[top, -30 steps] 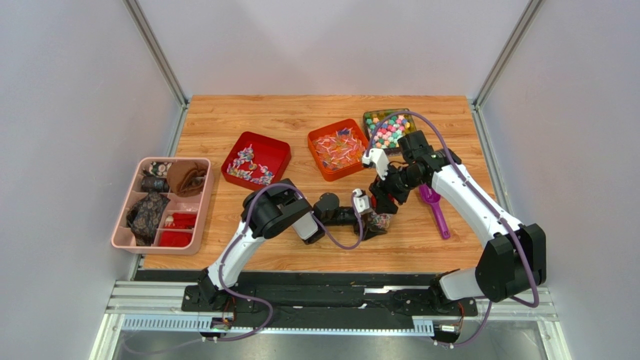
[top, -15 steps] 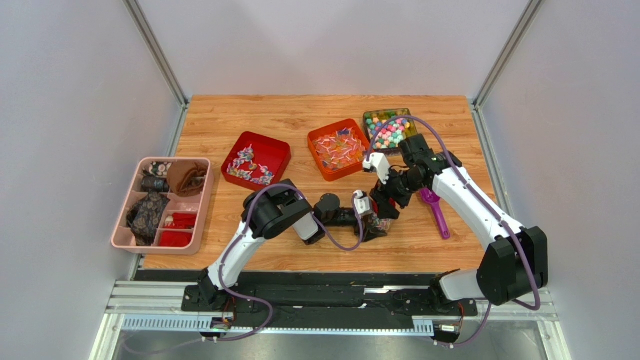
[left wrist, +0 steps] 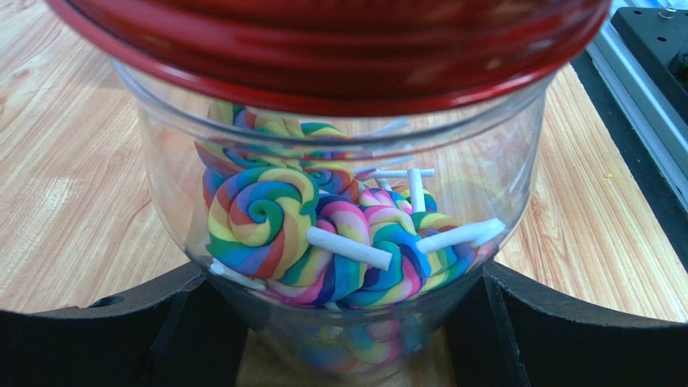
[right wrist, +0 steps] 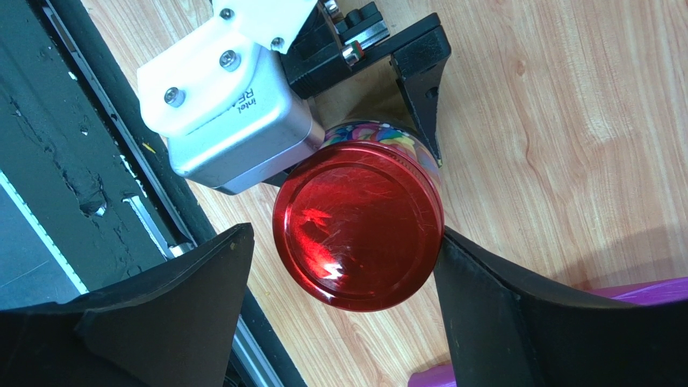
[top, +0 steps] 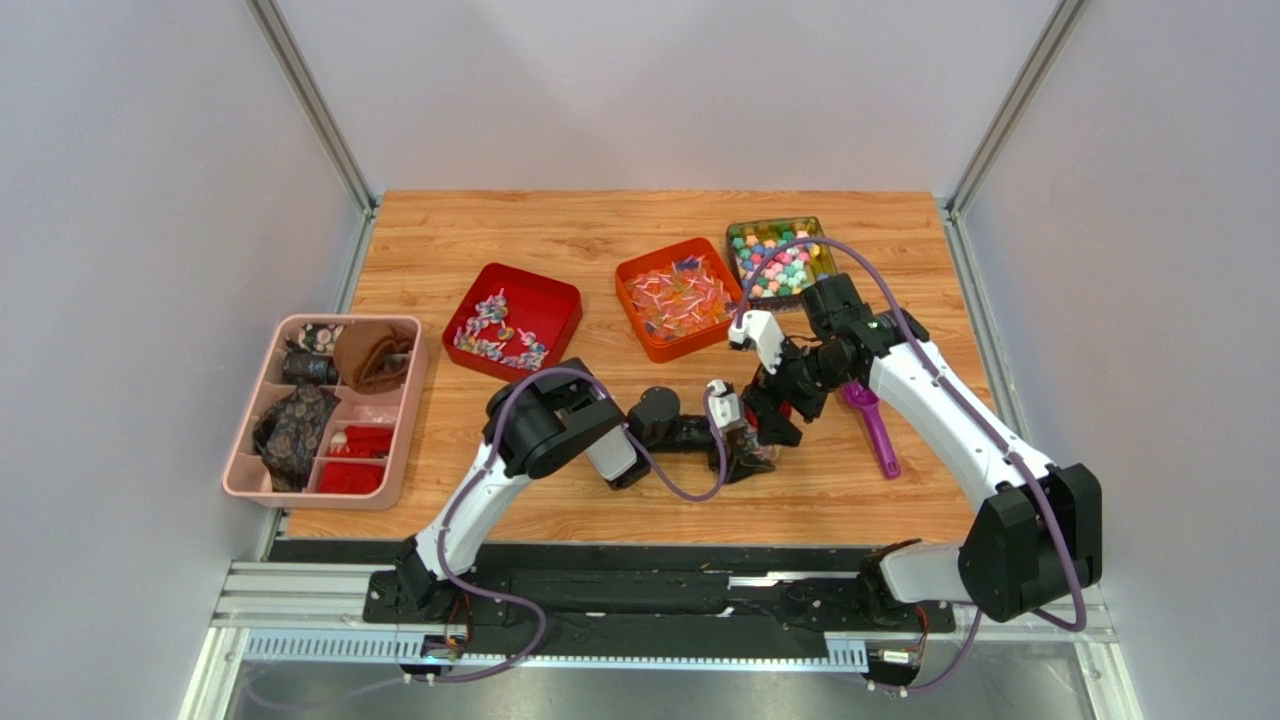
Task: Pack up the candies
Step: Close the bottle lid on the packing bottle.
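My left gripper (left wrist: 339, 339) is shut on a clear jar (left wrist: 347, 201) that holds rainbow swirl lollipops (left wrist: 266, 218) and has a round red lid (left wrist: 323, 48) on top. In the top view the jar (top: 756, 446) stands at the table's front middle. My right gripper (right wrist: 343, 242) is open above it, one finger on each side of the lid (right wrist: 358, 226); the right finger is at its rim, the left one stands apart. Twist-wrapped candies (top: 501, 330) lie in a red tray further left.
An orange tray of sweets (top: 675, 297) and a clear box of pastel ball candies (top: 777, 258) stand at the back. A purple scoop (top: 869, 417) lies right of the jar. A pink divided tray (top: 248, 458) sits at the far left.
My right gripper has opened wider over the jar. The left gripper and the jar have stayed in place.
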